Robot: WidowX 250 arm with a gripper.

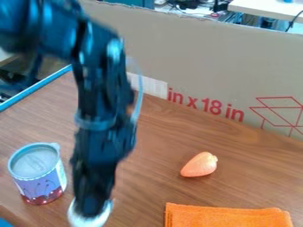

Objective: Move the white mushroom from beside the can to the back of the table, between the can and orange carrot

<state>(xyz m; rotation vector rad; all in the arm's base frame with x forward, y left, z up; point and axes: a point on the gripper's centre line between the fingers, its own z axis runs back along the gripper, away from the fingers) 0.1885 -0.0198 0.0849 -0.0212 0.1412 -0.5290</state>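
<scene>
At seven o'clock on the camera view, twelve being its top edge, gripper (pixel 91 212): pointing down, low over the table; whether the pincer is spread, pressed together or pinching something cannot be told.
White round thing (pixel 74 218): also at seven o'clock, showing as a pale curved band around the gripper's lower end, which hides its middle; touch or hold cannot be told.
Arm (pixel 98 99): black and blurred, coming in from between ten and eleven o'clock, then running down toward seven.
Can (pixel 42 184): at eight o'clock, well apart from the orange toy, upright on the table, with a light blue rim, a grey top, a purple and white side and a red lower band.
Orange toy (pixel 199 165): at five o'clock, lying on its side, its narrow end toward eight and a small knob toward two on its own outline.
Cloth (pixel 228 217): orange and folded, also at five o'clock but nearer the bottom edge, apart from the orange toy.
Table (pixel 148 177): brown wood grain under these things, with a blue strip (pixel 35 88) along its border near ten o'clock.
Cardboard (pixel 219 66): standing behind the table from eleven round to three o'clock, bearing red print and line drawings.
</scene>
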